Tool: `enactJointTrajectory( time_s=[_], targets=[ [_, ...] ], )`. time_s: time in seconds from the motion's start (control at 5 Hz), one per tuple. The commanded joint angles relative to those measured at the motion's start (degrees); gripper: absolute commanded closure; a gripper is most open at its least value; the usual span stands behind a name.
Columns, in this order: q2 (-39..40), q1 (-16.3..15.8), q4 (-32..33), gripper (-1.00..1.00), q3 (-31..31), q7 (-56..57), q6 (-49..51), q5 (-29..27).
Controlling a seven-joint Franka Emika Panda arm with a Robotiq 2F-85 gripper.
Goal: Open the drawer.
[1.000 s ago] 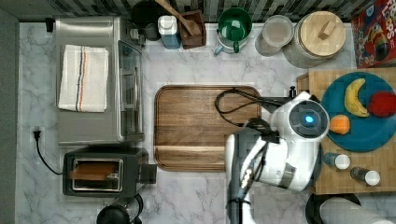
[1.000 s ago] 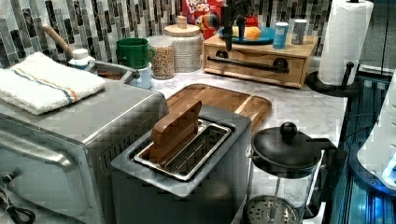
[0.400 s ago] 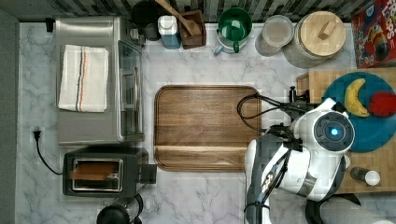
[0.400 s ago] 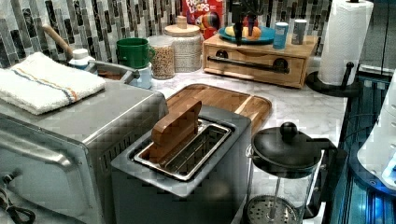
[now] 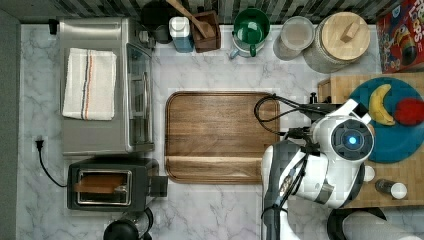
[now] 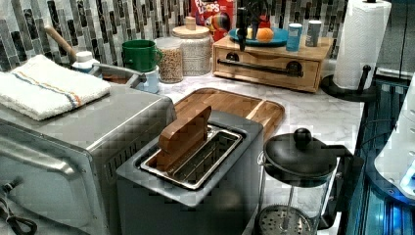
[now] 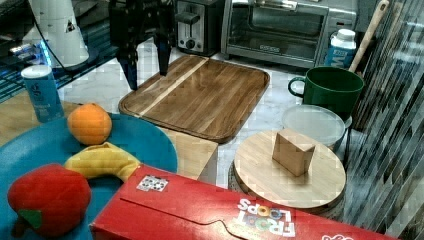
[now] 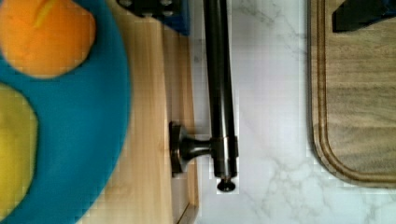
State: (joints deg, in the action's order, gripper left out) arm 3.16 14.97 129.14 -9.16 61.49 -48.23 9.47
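Note:
The drawer (image 6: 266, 68) is the front of a light wood cabinet (image 5: 336, 88) and looks flush with it. Its long black bar handle (image 6: 259, 67) runs across the front. In the wrist view one end of the handle (image 8: 219, 84) passes between my fingers. My gripper (image 8: 259, 11) is open and hangs above the handle. One fingertip (image 8: 156, 9) is over the cabinet's top edge, the other (image 8: 364, 14) over the brown tray. The right view shows the gripper (image 7: 146, 70) with its fingers spread, pointing down. In the left view the gripper (image 6: 247, 24) hangs over the cabinet's front.
A brown wooden tray (image 5: 220, 135) lies on the marble beside the cabinet. On the cabinet sit a blue plate (image 5: 395, 145) with an orange (image 7: 90, 123), a banana and a red fruit, plus small cans (image 7: 42, 92). A paper towel roll (image 6: 362, 44) stands nearby; a toaster (image 5: 110, 185) and oven sit far off.
The arm has moved toward the top view's right, from over the tray's edge to over the cabinet's front. It is still moving.

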Motion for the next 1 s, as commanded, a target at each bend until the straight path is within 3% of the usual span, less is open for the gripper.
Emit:
enactJointTrajectory(
  time_s=[0.2,0.6,1.0],
  targets=[
    [5.0,0.6,-1.3,-1.00,-0.3,3.0,-3.0,1.0],
    [8.3,1.2,-0.3,-1.00,-1.3,1.1,-9.1,2.7],
    [8.9,0.2,-0.4,-1.00,-0.4,0.3,-6.9,0.5]
  ],
)
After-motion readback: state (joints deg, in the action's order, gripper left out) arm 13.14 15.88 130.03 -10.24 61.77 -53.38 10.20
